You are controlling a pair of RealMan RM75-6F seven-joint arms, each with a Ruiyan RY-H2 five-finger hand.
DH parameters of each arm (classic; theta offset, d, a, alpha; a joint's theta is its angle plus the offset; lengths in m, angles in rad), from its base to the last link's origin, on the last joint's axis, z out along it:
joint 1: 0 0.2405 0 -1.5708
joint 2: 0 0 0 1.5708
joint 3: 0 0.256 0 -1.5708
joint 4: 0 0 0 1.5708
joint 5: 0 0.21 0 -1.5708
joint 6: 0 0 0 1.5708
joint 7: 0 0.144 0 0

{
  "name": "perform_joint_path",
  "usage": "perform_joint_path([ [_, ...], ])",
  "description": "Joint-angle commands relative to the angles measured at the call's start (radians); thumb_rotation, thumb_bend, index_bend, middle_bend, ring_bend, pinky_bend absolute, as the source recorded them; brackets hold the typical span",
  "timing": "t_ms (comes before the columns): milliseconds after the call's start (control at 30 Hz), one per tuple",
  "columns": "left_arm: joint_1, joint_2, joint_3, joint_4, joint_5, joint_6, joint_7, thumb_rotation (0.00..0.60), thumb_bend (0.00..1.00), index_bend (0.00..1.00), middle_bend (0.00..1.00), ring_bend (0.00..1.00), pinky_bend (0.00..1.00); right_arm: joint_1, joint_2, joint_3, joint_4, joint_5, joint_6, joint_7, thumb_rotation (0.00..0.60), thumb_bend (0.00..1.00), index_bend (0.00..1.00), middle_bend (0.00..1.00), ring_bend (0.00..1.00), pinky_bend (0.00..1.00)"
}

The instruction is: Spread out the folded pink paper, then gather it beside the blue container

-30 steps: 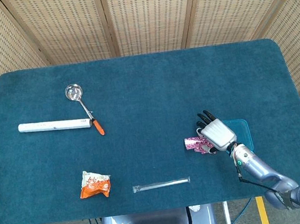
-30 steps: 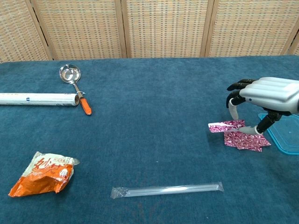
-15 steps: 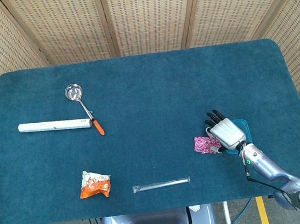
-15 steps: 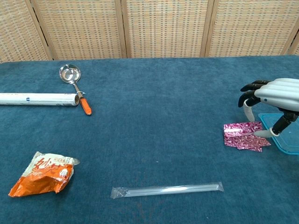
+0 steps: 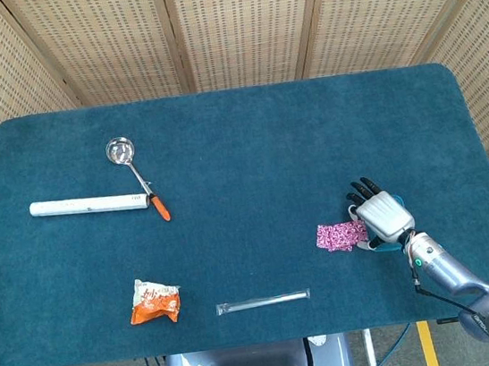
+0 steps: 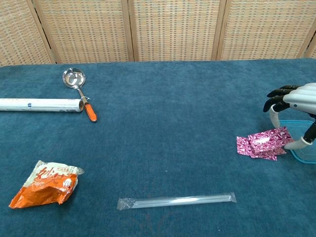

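The pink patterned paper [image 5: 341,235] [image 6: 261,144] lies flat on the blue cloth with a lighter flap folded over its top right. It sits just left of the blue container [image 6: 303,157], which my right hand mostly hides in the head view. My right hand [image 5: 384,218] [image 6: 296,100] hovers over the paper's right edge and the container. Its fingers are spread and its thumb tip touches the paper's right edge. Nothing is pinched between thumb and fingers. The left hand just shows at the head view's left edge.
A metal ladle with an orange handle [image 5: 134,171] [image 6: 79,91] and a white roll [image 5: 87,205] [image 6: 39,104] lie at the far left. An orange snack packet [image 5: 155,301] [image 6: 45,184] and a clear plastic tube [image 5: 262,302] [image 6: 175,201] lie near the front edge.
My right hand has moved right toward the container, dragging the pink paper's flap with it. The raised flap it held a second ago is still raised at its right end.
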Motion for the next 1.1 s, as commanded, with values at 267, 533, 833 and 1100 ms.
perform_joint_path([
  [267,-0.005,0.0,-0.002,-0.005,0.003,-0.005,0.007,0.6,0.02,0.0,0.0,0.0,0.0,-0.002,-0.002,0.006,0.0,0.007,-0.012,-0.005,0.6,0.15,0.4,0.17,0.0,0.0],
  [533,-0.008,0.001,-0.003,-0.004,-0.001,-0.011,0.004,0.6,0.02,0.0,0.0,0.0,0.0,0.004,-0.008,0.018,-0.005,0.016,-0.023,-0.024,0.6,0.14,0.39,0.17,0.0,0.0],
  [833,-0.008,-0.009,-0.007,0.005,-0.002,-0.004,0.011,0.6,0.03,0.0,0.0,0.0,0.0,-0.002,0.039,0.043,-0.08,0.032,0.004,-0.046,0.6,0.16,0.37,0.17,0.0,0.0],
  [1100,-0.003,-0.036,-0.012,0.024,0.002,0.018,0.02,0.6,0.03,0.0,0.0,0.0,0.0,-0.071,0.106,0.104,-0.225,0.111,0.136,-0.099,0.6,0.34,0.37,0.2,0.0,0.0],
])
